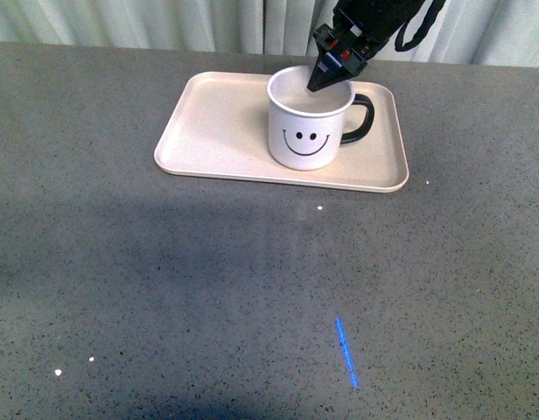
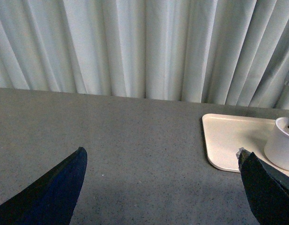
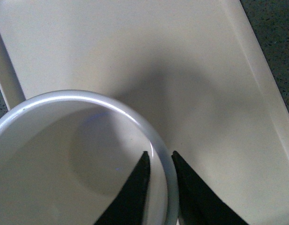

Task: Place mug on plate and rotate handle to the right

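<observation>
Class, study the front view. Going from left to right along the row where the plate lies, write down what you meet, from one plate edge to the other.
Left rim of the plate → mug → handle → right rim of the plate.

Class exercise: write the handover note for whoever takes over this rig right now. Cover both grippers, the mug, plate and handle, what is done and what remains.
Right gripper: shut on the rim of the mug, one finger inside, one outside.
Left gripper: open, empty, above the table, apart from the plate.
Mug: upright on the plate.
Handle: points right in the front view.
Done: mug placed; the handle appears to be turned right.
Left: release the rim and lift the right arm clear.
</observation>
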Motion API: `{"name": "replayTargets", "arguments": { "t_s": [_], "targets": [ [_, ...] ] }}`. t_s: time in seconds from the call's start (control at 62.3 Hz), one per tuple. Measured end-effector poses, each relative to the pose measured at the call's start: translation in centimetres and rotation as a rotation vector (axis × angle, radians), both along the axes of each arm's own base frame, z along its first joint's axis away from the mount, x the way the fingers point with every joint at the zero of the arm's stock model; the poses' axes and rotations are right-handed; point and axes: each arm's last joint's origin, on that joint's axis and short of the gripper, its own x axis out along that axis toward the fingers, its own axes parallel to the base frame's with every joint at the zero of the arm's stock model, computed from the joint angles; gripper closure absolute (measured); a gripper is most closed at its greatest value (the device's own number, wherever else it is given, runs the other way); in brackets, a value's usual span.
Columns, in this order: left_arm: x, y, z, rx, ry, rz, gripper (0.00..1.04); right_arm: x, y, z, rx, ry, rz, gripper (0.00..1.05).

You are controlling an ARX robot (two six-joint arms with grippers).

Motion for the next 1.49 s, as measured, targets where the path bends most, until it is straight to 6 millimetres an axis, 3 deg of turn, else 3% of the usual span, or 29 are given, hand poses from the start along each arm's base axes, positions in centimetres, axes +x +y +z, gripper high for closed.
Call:
{"name": "replayTargets", "arguments": {
  "t_s": [0.225,0.385,0.578,0.61,0.674,0.771,0.899,1.124,1.493],
  "targets": [
    [0.0,0.0,0.0,0.000,0.000,0.000,0.09,0.2,-0.1,2.5,0.043,-0.047,0.033,0.36],
    [0.0,0.0,0.0,0.000,0.000,0.000,0.09,-1.1,-0.5,5.4,0.146,-0.118,0.071,0.11],
    [0.0,0.0,0.0,0.000,0.000,0.000,0.09,-2.9,-1.1,9.4,0.178,-0.196,0.069,0.09],
    [0.0,0.0,0.0,0.000,0.000,0.000,0.09,-2.9,-1.1,9.6,0.137,-0.271,-0.012,0.13],
    [0.0,0.0,0.0,0.000,0.000,-0.001,0.09,-3.6,-1.5,9.0,0.071,-0.488,-0.348,0.25],
    [0.0,0.0,0.0,0.000,0.000,0.000,0.09,-7.2,-2.8,7.0,0.256,-0.730,-0.696,0.42],
    [0.0,0.0,0.0,0.000,0.000,0.000,0.09,-12.8,-4.4,6.4,0.501,-0.917,-0.778,0.63],
    [0.0,0.0,0.0,0.000,0.000,0.000,0.09,-20.8,-6.1,3.4,0.544,-0.893,-0.808,1.04],
    [0.0,0.0,0.0,0.000,0.000,0.000,0.09,-28.8,-8.0,1.4,0.546,-0.871,-0.808,1.03]
  ]
}}
